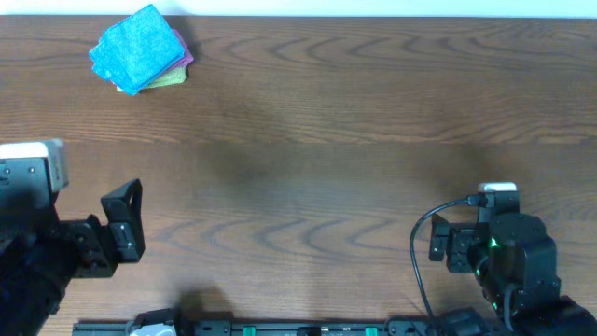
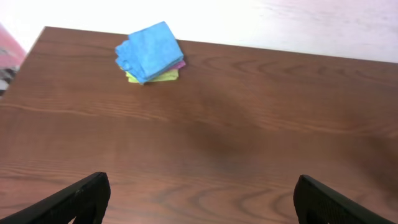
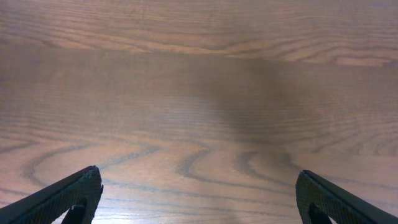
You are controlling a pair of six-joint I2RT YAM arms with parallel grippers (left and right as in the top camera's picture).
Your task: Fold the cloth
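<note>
Overhead and wrist views of the wooden tabletop [image 1: 326, 121]. We see the left fingers [image 2: 84, 196] spread wide apart, released, with only bare wood between them. The right fingers [image 3: 74, 193] are likewise parted and grasp nothing. The sky-blue cloth [image 1: 138, 47] lies well ahead of the left fingers and off to their left side, near the far edge of the tabletop (the left wrist view shows it as a rough, slightly rumpled square [image 2: 151, 51]). It rests on top of a small stack. A purple cloth [image 2: 181, 64] peeks out at the side of the stack nearer the right fingers, and a light-green cloth [image 2: 163, 77] shows along the edge facing the left fingers. We note that the cloth is well apart from both pairs of fingers, and farthest from the right pair.
</note>
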